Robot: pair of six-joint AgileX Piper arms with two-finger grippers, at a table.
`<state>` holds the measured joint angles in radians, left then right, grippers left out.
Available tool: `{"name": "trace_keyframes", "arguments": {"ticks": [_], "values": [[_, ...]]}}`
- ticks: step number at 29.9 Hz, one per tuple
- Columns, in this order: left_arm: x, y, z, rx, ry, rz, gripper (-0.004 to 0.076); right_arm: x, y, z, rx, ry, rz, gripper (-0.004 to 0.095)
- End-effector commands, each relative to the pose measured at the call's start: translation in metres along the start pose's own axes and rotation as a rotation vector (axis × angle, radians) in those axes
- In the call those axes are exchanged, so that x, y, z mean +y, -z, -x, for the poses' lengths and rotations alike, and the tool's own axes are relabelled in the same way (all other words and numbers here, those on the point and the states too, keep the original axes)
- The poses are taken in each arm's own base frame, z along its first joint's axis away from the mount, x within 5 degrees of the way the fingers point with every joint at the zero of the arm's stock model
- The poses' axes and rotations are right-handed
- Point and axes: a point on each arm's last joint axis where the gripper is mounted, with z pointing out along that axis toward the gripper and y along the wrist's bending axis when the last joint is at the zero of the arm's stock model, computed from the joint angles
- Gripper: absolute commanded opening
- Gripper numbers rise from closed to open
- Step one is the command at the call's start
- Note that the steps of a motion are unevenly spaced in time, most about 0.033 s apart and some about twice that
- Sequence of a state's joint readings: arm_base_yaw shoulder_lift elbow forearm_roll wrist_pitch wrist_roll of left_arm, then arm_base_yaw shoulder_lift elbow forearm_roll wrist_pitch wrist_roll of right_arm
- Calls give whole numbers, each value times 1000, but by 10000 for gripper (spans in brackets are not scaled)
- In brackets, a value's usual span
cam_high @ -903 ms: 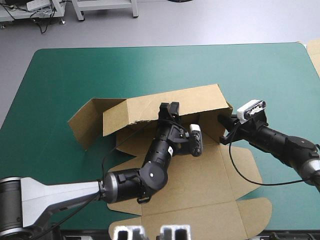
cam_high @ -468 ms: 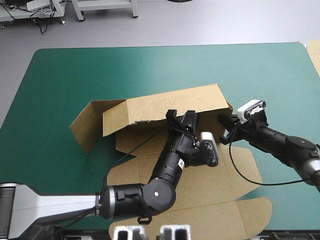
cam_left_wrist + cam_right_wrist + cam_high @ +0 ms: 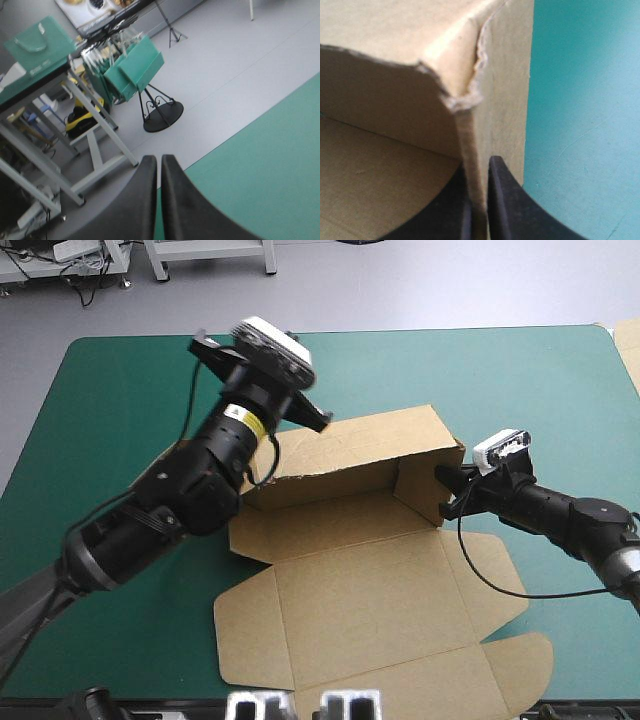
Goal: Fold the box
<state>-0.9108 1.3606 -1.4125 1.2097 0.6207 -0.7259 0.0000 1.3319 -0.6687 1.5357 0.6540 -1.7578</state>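
Note:
The brown box (image 3: 350, 540) lies mid-table with its back wall (image 3: 360, 445) and right end wall (image 3: 420, 490) raised and the lid (image 3: 380, 620) flat toward the near edge. My right gripper (image 3: 447, 490) is shut on the right end wall's corner edge (image 3: 477, 130), the board pinched between its black fingers (image 3: 500, 195). My left gripper (image 3: 159, 160) is shut on nothing. It is raised high over the table's far left and points past the far edge to the floor. The left arm (image 3: 215, 455) hides the box's left end.
A piece of more brown board (image 3: 629, 345) shows at the table's far right corner. Bare teal-green cover (image 3: 120, 400) lies left of and beyond the box, and also to its right (image 3: 560, 420).
My left arm has lifted out from over the box's floor and swung up and back to the left. The right gripper has kept its hold on the right end wall.

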Motion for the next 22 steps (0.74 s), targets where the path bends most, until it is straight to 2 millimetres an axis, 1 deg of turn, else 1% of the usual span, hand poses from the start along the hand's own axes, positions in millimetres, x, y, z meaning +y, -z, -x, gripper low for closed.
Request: {"name": "trace_keyframes", "arguments": {"ticks": [1, 3, 6, 9, 13, 17, 20, 22], "values": [[54, 12, 10, -8, 127, 58, 14, 2, 8, 30, -52, -6, 23, 2], [76, 10, 3, 43, 208, 78, 14, 0, 10, 40, -50, -3, 8, 2], [106, 6, -16, 138, 345, 98, 14, -2, 15, 60, -55, -24, -10, 2], [129, 5, -37, 230, 426, 94, 14, -5, 21, 79, -44, -45, -37, 2], [156, 7, -64, 340, 560, 97, 14, -5, 32, 102, 2, -87, -70, 2], [185, 10, -98, 484, 673, 143, 14, -7, 40, 120, 106, -132, -86, 2], [203, 14, -123, 574, 781, 148, 14, -11, 40, 129, 197, -173, -79, 2], [210, 16, -133, 606, 828, 131, 14, -15, 36, 135, 253, -205, -70, 2]]}}
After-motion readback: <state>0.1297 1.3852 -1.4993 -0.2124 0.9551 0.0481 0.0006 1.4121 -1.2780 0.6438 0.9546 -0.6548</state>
